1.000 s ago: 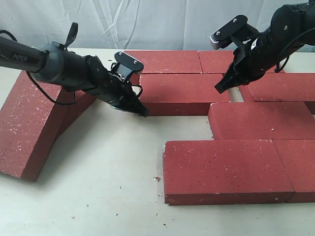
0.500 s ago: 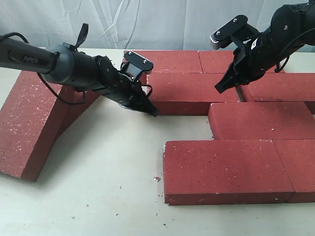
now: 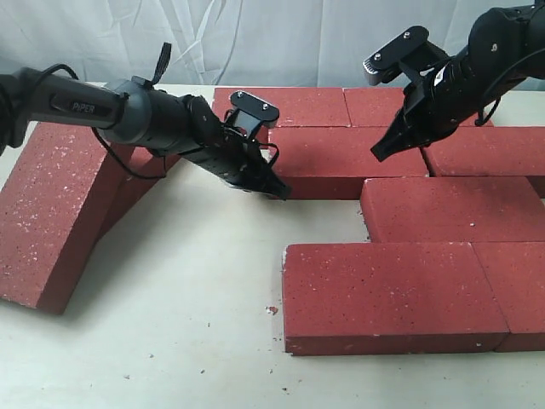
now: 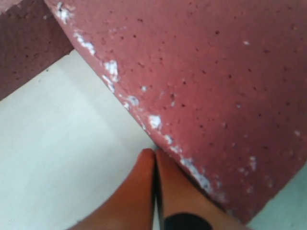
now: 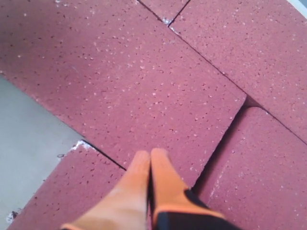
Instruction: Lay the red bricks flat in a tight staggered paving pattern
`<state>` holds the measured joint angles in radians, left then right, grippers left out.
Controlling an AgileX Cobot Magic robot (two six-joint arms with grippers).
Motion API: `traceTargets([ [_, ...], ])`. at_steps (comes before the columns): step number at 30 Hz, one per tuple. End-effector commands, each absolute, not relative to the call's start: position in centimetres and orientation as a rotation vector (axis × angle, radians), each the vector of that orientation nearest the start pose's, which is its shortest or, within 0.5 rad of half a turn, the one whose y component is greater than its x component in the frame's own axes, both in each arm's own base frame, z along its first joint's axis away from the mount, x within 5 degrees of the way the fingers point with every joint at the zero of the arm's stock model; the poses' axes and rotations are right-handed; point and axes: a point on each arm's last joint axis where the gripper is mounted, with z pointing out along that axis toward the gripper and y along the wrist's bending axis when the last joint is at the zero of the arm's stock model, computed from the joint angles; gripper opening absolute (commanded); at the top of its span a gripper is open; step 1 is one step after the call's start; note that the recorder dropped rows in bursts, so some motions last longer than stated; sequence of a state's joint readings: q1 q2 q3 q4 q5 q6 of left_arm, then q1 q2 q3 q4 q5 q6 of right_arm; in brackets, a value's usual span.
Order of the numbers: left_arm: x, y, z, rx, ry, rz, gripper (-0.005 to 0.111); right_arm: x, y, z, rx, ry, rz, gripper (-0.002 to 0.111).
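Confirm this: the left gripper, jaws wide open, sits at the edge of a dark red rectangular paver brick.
The jaws are wrong: the left wrist view shows the left gripper shut, not open, at the edge of the dark red rectangular paver brick.

The front dark red rough paver brick (image 3: 519, 290) at the exterior view's right is cut by the edge. At the left, one red brick (image 3: 129, 186) is mostly hidden behind the leaning brick (image 3: 51, 204) and the black left arm (image 3: 145, 119). The left wrist view shows only part of a speckled brick (image 4: 216, 72).
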<state>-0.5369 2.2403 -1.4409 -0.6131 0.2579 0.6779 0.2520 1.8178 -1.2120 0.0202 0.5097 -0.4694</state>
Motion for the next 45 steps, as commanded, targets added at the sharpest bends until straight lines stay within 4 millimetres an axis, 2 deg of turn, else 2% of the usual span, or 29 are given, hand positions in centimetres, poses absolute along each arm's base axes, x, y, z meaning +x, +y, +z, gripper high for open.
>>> traceTargets([
  [1, 39.0, -26.6, 10.3, 0.829, 2.360, -0.406, 0.000, 37.0, 9.4, 20.9, -0.878, 2.425, -0.061, -0.001],
  [4, 38.8, -27.1, 10.4, 0.842, 2.354, -0.412, 0.000, 37.0, 9.4, 20.9, -0.872, 2.427, -0.055, -0.001],
  [13, 38.9, -26.8, 9.6, 0.885, 2.357, -0.385, 0.000, 37.0, 9.4, 20.9, -0.872, 2.422, -0.057, -0.001],
  [28, 41.1, -21.4, 13.0, 0.854, 2.397, -0.354, 0.000, 37.1, 9.4, 20.9, -0.862, 2.413, -0.053, -0.001],
  [32, 40.7, -20.4, 16.6, 0.918, 2.364, -0.337, 0.000, 37.1, 9.6, 21.0, -0.832, 2.422, -0.023, -0.001],
  [33, 40.2, -19.6, 18.9, 0.961, 2.349, -0.314, 0.000, 37.0, 9.9, 21.0, -0.790, 2.432, 0.026, -0.001],
  [34, 39.9, -19.0, 20.2, 0.961, 2.347, -0.299, 0.000, 37.0, 10.1, 21.0, -0.786, 2.432, 0.043, -0.001],
  [36, 39.2, -17.2, 23.7, 0.913, 2.348, -0.260, 0.000, 36.8, 10.9, 21.0, -0.808, 2.422, 0.068, -0.001],
  [37, 38.8, -15.7, 25.7, 0.886, 2.351, -0.219, 0.000, 36.5, 11.8, 21.0, -0.837, 2.413, 0.076, -0.001],
  [38, 38.5, -14.9, 26.7, 0.871, 2.358, -0.196, 0.000, 36.4, 12.1, 21.0, -0.850, 2.408, 0.081, -0.001],
  [39, 37.8, -13.2, 28.4, 0.831, 2.381, -0.149, 0.000, 36.0, 13.2, 21.0, -0.886, 2.396, 0.091, -0.001],
  [42, 36.2, -9.4, 30.4, 0.692, 2.472, -0.067, 0.000, 35.1, 15.3, 21.0, -0.987, 2.355, 0.105, -0.001],
  [45, 34.3, -6.4, 30.8, 0.603, 2.507, -0.038, 0.000, 34.7, 16.5, 21.0, -1.036, 2.327, 0.111, -0.001],
])
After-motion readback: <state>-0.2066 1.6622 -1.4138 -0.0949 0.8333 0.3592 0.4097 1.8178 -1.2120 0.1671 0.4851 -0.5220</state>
